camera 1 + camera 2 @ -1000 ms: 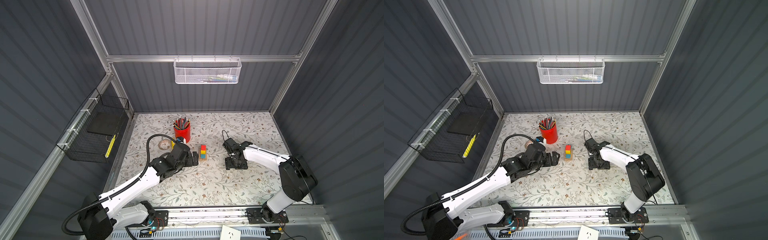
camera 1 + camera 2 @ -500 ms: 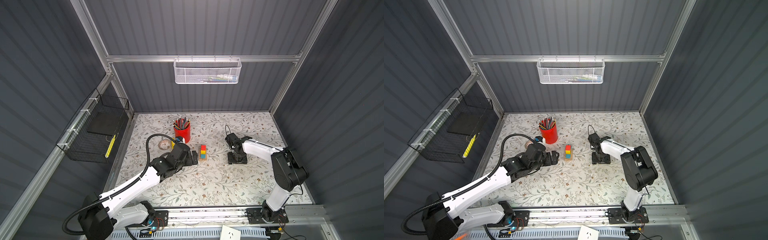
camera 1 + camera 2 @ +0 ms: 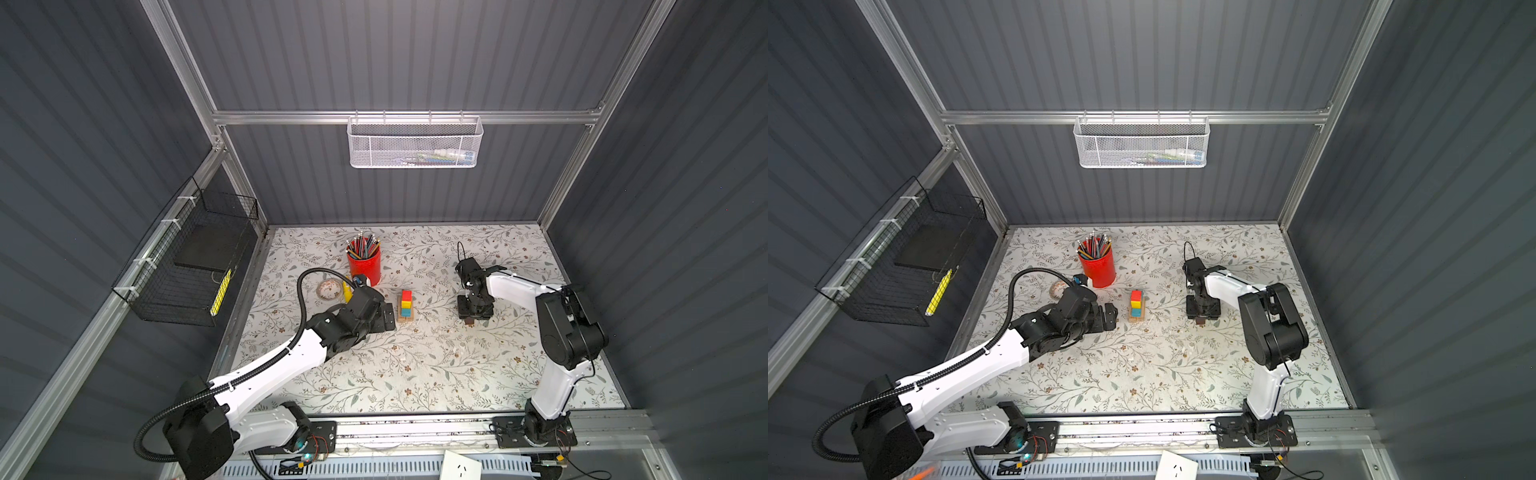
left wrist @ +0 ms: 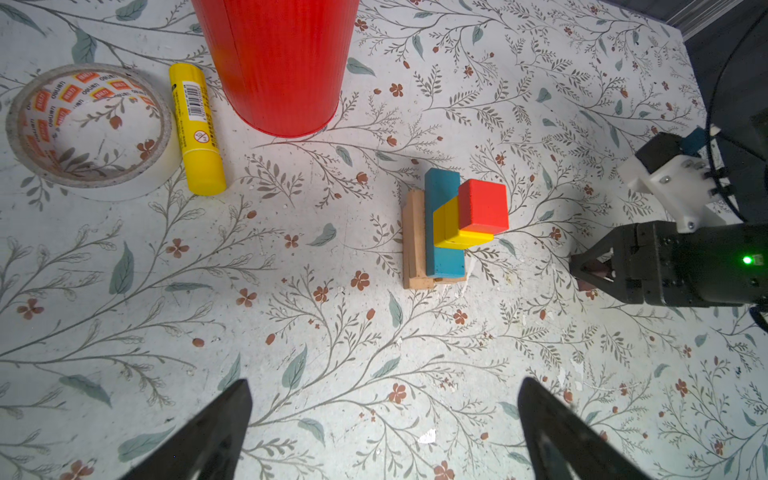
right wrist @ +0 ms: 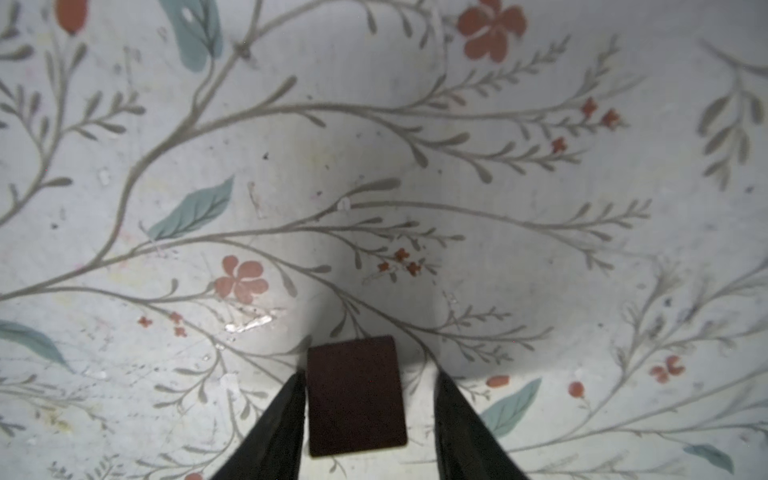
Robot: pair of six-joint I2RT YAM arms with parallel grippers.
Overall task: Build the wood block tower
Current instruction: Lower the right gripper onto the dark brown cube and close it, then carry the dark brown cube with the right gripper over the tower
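Observation:
The wood block tower (image 3: 406, 305) (image 3: 1136, 305) (image 4: 453, 224) stands mid-mat: tan planks at the bottom, then a blue plank, a yellow cube and a red cube on top. The dark brown piece (image 5: 355, 395) (image 3: 469, 321) lies flat on the mat to its right. My right gripper (image 5: 370, 374) (image 3: 473, 316) points down over it, open, with a finger on each side; one finger touches it and a gap shows at the other. My left gripper (image 4: 384, 382) (image 3: 388, 318) hangs wide open and empty just left of the tower.
A red pencil cup (image 3: 365, 266) (image 4: 278, 62) stands behind the tower. A yellow glue stick (image 4: 199, 129) and a tape roll (image 4: 89, 124) lie beside the cup. A white mesh basket (image 3: 415, 143) hangs on the back wall and a black wire basket (image 3: 191, 262) on the left wall.
My right arm has folded its elbow inward and its jaws have narrowed around the dark brown piece. The left arm has shifted slightly and the tower has not moved.

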